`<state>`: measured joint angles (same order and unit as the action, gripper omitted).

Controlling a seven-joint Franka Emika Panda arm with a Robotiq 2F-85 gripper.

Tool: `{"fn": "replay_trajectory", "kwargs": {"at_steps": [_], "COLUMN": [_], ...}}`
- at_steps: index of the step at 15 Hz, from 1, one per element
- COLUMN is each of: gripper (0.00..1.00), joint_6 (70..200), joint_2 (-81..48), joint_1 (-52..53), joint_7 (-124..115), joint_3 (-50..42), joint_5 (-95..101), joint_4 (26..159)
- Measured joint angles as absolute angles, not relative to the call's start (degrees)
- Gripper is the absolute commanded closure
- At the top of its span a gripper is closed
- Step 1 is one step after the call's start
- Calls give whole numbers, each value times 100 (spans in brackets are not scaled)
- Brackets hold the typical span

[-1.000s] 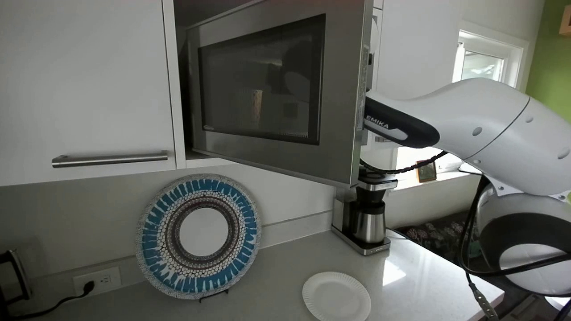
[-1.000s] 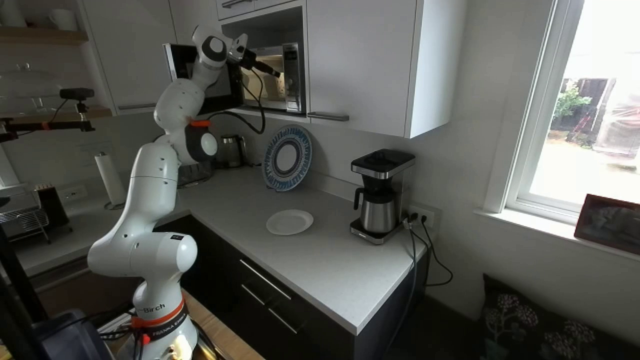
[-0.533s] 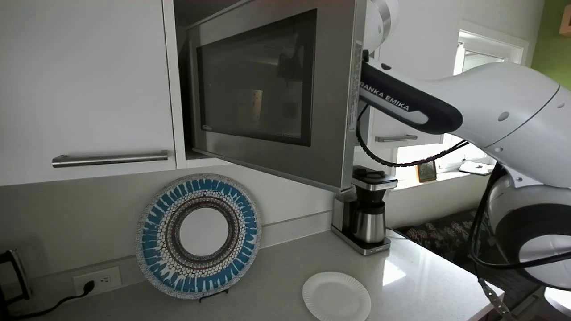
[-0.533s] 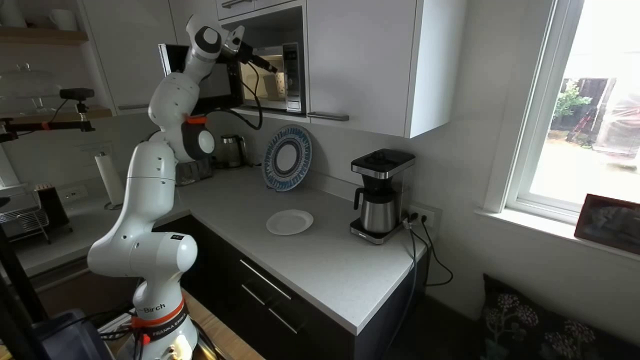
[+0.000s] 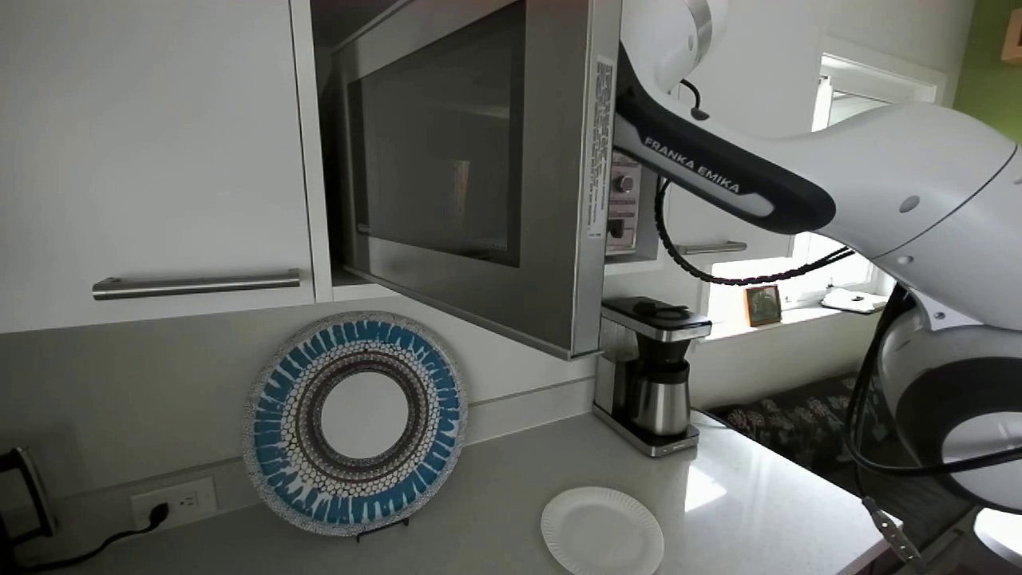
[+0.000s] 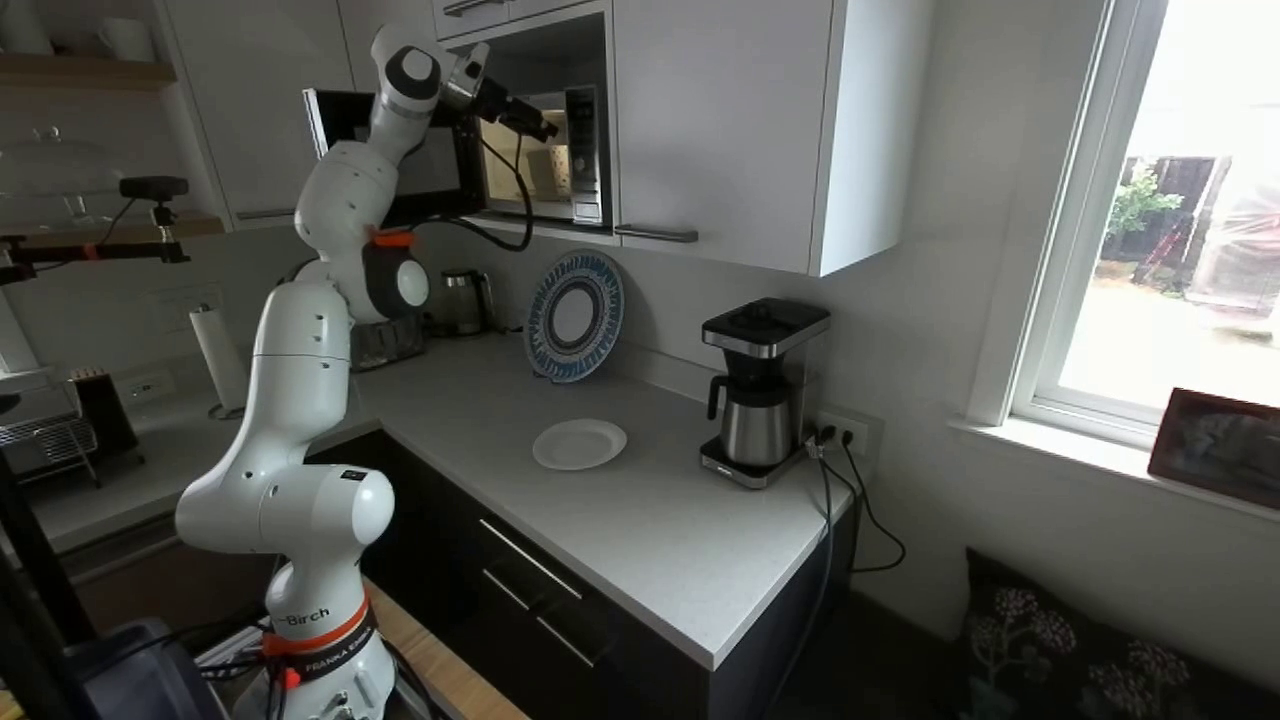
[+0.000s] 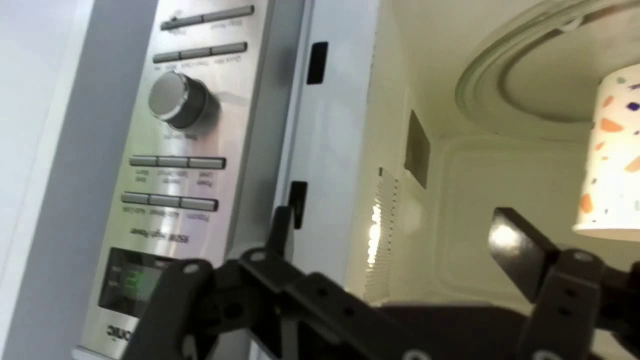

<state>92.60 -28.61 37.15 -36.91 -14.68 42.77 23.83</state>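
Observation:
My gripper (image 7: 395, 232) is open and empty in the wrist view, fingers wide apart. It also shows in an exterior view (image 6: 540, 125) in front of the open microwave (image 6: 583, 150). The wrist picture stands upside down. One finger is by the microwave's front frame (image 7: 332, 150); the other is in front of the lit cavity. I cannot tell if either touches. A white speckled cup (image 7: 612, 155) stands inside on the turntable (image 7: 480, 95), beyond the right-hand finger in the picture. The microwave door (image 5: 551, 279) stands open, the arm behind it. In that exterior view the gripper is hidden.
The control panel (image 7: 185, 130) with its knob is beside the cavity. Below are a white plate (image 6: 580, 444), a coffee maker (image 6: 765, 390) and a patterned blue round plate (image 6: 545, 320) on the counter (image 6: 640, 540). Wall cabinets (image 6: 720, 130) flank the microwave niche.
The microwave door has swung wider open. The arm has risen and drawn back slightly, with the gripper a little higher. More of the microwave's controls now show past the door edge.

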Motion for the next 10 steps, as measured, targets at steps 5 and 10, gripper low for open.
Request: {"fn": "replay_trajectory", "kwargs": {"at_steps": [5,10], "gripper": [0,0], "joint_6": [9757,9545], "joint_2": [-2638,-2268], "joint_1": [3603,3438], "joint_7": [-2952,-2529], "joint_3": [-866,-480], "joint_5": [3680,2642], "joint_4": [2369,2337]}}
